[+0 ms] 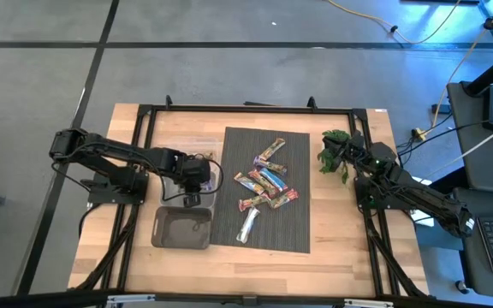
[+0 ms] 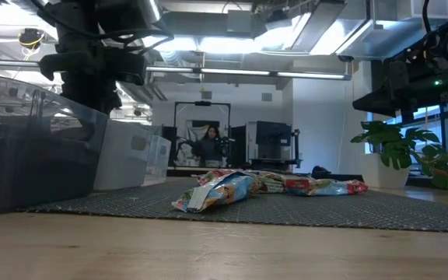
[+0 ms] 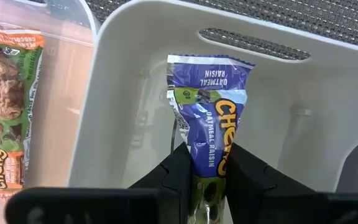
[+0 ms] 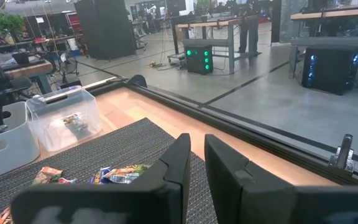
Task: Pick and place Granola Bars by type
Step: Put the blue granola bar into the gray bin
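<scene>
The left end effector (image 3: 205, 180) grasps a blue granola bar (image 3: 211, 130) inside the white bin (image 3: 328, 99), the bar's lower end hidden between its fingers, while the right end effector (image 4: 194, 158) waits clenched, its fingertips in plain view.

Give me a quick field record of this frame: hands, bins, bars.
left hand: shut on blue bar, over white bin
right hand: shut, holding nothing, at table's right edge
clear bin: beside white bin, holds an orange-green bar
grey bin: left of mat, contents unclear
mat: pile of bars left
plant: by right arm
</scene>
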You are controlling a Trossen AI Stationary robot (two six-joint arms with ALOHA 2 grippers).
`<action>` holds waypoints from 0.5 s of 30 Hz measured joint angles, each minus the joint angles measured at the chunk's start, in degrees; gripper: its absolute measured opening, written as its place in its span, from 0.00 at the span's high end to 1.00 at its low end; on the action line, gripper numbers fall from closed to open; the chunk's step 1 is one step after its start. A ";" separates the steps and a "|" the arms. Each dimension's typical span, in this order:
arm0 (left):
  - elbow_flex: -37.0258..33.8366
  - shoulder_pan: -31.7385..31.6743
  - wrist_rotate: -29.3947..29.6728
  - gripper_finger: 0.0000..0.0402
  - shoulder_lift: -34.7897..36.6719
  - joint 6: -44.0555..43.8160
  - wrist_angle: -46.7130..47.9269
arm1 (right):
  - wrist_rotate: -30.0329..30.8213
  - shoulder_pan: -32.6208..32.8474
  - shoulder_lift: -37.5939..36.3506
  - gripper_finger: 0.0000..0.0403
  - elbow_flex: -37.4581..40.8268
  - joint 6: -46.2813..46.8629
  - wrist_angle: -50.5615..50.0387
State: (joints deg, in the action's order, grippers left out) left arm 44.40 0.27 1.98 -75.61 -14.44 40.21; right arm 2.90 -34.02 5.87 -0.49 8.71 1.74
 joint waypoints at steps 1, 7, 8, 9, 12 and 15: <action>0.00 0.00 0.00 0.82 0.00 0.00 -0.02 | 0.00 0.00 0.00 0.87 0.00 0.00 0.00; 0.00 0.00 -0.02 0.82 0.00 0.00 0.00 | 0.00 0.00 0.00 0.87 0.00 0.02 0.00; 0.00 0.00 -0.02 0.82 0.00 0.00 0.00 | 0.00 0.00 0.00 0.87 0.00 0.01 -0.01; 0.00 0.00 -0.03 0.82 0.00 0.00 0.00 | 0.00 0.00 0.00 0.87 0.00 -0.02 0.00; 0.00 0.00 -0.04 0.80 0.00 0.00 0.02 | 0.00 0.00 0.00 0.87 0.00 -0.02 -0.02; 0.00 0.00 -0.03 0.75 -0.02 0.02 0.05 | 0.00 0.00 0.00 0.87 0.00 -0.04 -0.02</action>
State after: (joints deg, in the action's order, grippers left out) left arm 44.40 0.27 1.95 -75.64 -14.41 40.26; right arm 2.90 -34.02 5.87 -0.49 8.67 1.72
